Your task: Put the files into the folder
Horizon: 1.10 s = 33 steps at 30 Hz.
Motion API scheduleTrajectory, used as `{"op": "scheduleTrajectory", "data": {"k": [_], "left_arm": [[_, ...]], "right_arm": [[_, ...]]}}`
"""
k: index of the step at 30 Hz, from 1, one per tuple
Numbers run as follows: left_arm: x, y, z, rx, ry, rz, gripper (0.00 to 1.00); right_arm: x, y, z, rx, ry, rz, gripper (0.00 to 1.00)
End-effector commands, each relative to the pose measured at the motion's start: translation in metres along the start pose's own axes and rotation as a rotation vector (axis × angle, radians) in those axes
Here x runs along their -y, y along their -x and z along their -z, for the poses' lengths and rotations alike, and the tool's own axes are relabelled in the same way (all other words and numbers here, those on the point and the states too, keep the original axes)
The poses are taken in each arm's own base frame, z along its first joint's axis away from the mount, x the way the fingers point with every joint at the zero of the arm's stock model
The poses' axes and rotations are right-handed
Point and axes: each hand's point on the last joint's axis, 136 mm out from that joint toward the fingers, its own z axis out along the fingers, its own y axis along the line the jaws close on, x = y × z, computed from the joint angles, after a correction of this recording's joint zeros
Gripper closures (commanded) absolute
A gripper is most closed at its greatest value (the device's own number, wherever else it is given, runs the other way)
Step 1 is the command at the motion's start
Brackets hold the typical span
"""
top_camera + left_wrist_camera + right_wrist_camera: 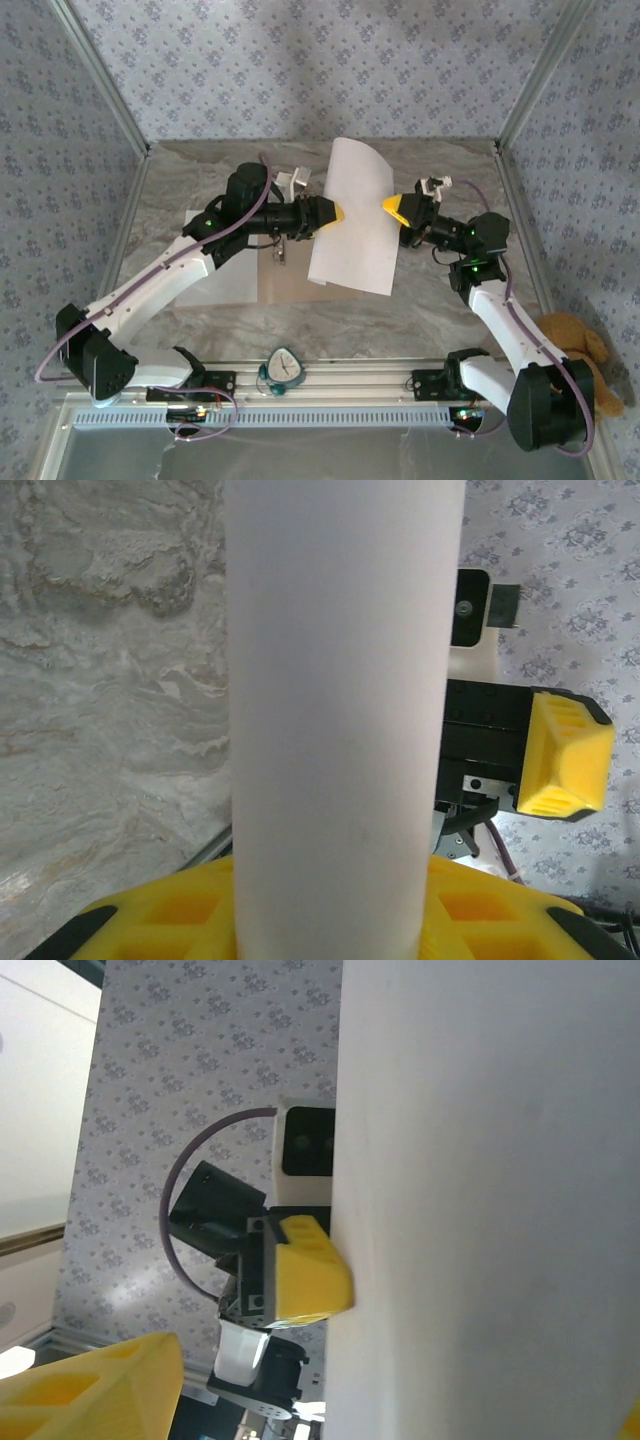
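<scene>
Yellow fingers (150, 925) of the left gripper (336, 212) sat closest to the left wrist lens, one on either side of a white paper sheet (352, 215). These jaws were part open at the sheet's left edge.

Overhead, the sheet was held clear of the bench (430, 300), bowed, above its middle. Its near left corner overlapped the right end of the folder (290, 282) in that view.

The right gripper (393, 207) met the sheet's right edge. Its jaws were closing but still stood apart with the sheet between them, one finger (95, 1390) well clear of the paper.

The tan folder lay flat beneath the left arm. A second white sheet (222, 270) lay flat against its left side; any overlap could not be told.

A teal object (283, 367) sat at the near rail, and a plush toy (575, 345) at the near right.
</scene>
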Motion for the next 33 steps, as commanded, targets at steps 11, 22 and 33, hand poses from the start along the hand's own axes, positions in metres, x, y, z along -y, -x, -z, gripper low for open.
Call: {"op": "scheduleTrajectory", "data": {"k": [11,22,33], "left_arm": [[0.016,-0.003,0.021,-0.021,-0.030,-0.059,0.63],[0.005,-0.004,0.034,-0.016,-0.005,-0.059,0.62],[0.007,0.000,0.027,-0.015,-0.038,-0.052,0.62]], "right_arm": [[-0.014,-0.006,-0.007,-0.032,0.019,0.052,0.31],[-0.025,-0.003,-0.008,-0.022,0.038,0.070,0.24],[-0.012,-0.007,-0.014,-0.044,0.024,0.047,0.31]]}}
